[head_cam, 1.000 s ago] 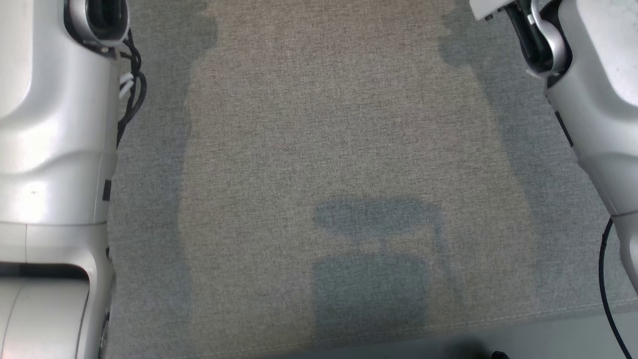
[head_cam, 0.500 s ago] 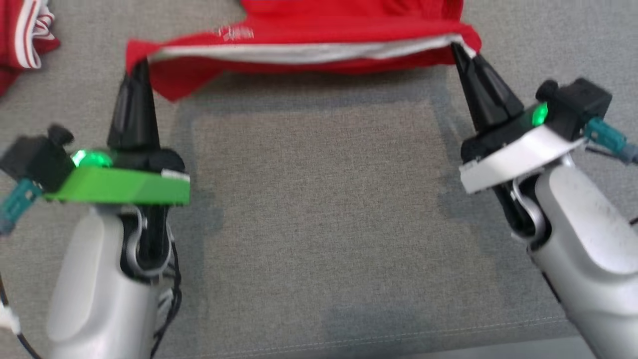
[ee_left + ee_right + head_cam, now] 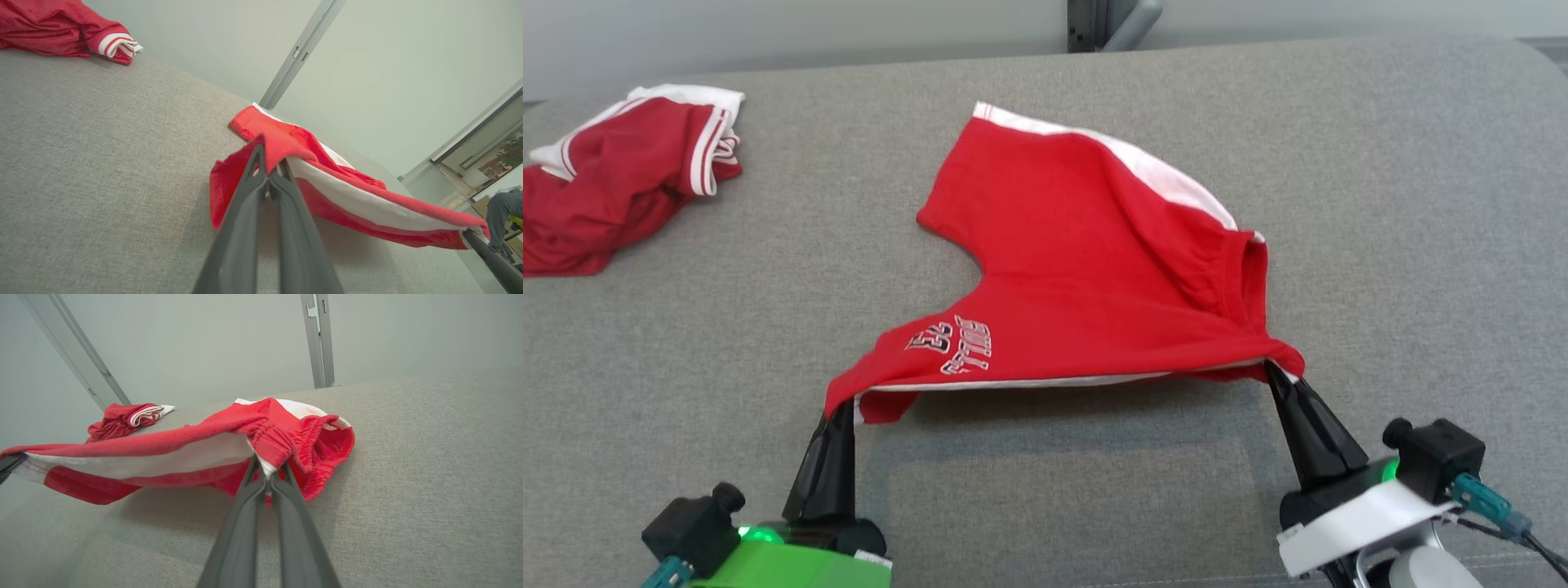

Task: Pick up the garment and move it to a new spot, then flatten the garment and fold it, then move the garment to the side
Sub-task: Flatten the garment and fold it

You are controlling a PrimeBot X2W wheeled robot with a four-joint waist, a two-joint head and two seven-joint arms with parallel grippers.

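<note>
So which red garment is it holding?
The lettered shorts in the middle, pinched by the left gripper and right gripper; the crumpled garment far left lies untouched.

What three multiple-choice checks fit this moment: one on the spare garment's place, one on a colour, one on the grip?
1. In the head view, the spare red garment lies: A far left; B far right; C near centre.
2. The shorts have a side stripe that is: A blue; B white; C black.
3. The fingers of the left gripper and right gripper are: A both open; B both shut on the shorts; C only the left shut.
Answers: 1 A, it sits crumpled at the far-left edge; 2 B, a white band runs along the side; 3 B, each pair pinches a corner, cloth stretched between.
</note>
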